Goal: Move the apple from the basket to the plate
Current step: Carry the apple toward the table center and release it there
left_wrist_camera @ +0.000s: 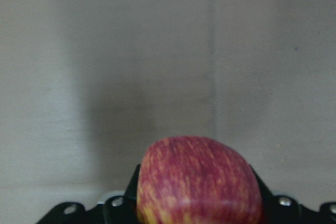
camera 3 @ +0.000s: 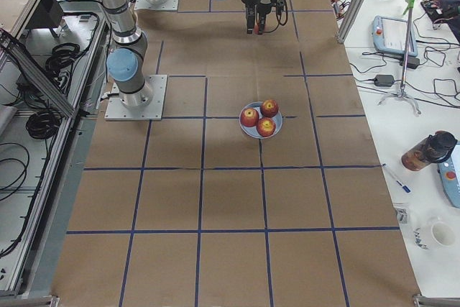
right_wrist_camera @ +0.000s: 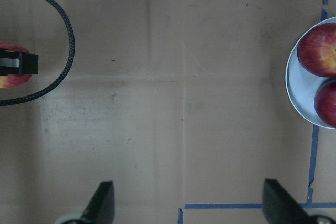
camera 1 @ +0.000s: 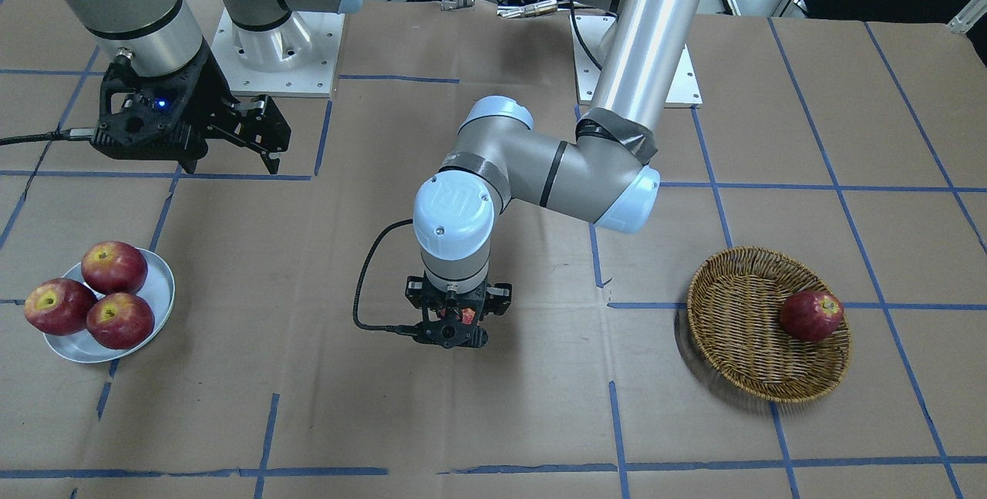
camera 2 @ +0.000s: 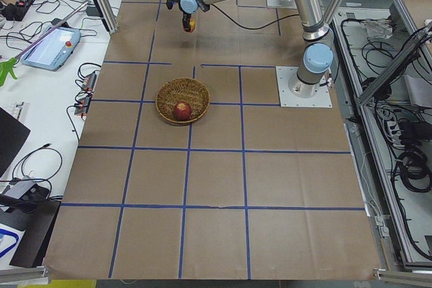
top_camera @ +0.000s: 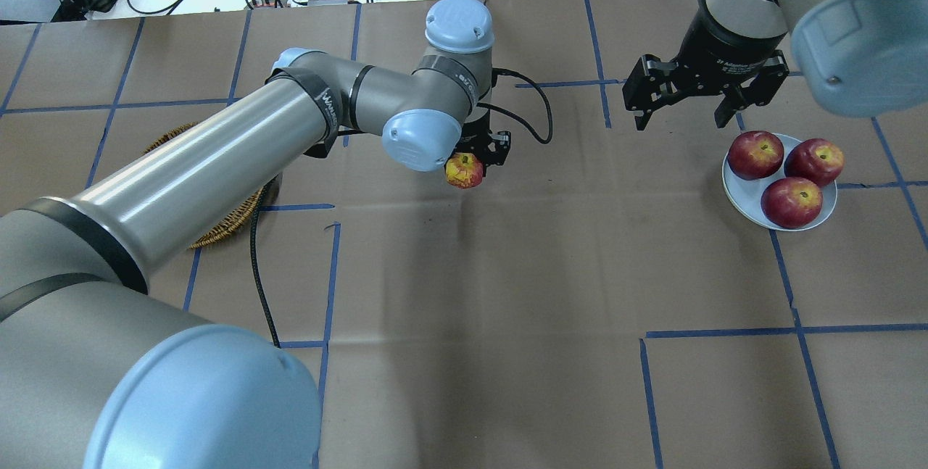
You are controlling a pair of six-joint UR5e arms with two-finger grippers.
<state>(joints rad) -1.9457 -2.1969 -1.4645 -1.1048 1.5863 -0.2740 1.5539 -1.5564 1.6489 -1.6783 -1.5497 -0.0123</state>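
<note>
My left fingers pinch the apple from both sides, one dark pad on each flank. The skin is streaky orange-red, with fine yellow flecks running lengthwise and a yellower wash near the bottom edge of my left wrist view. From overhead a broad yellow patch shows on its near side, paler than any other fruit on the tabletop.

I hold the apple off the brown tabletop, roughly midway along it, between the basket and the plate and well apart from both. A soft shadow lies on the surface beneath it. A black cable loops out beside my left wrist.

The woven brown basket holds one dark red apple, resting against the side farthest from the plate. The pale silver-grey plate carries three glossy red apples packed together and touching.

My right fingers are spread wide with nothing between them. They hang above the tabletop near the plate, on the side towards the held apple, apart from its rim. Blue tape lines cross the surface in a grid.
</note>
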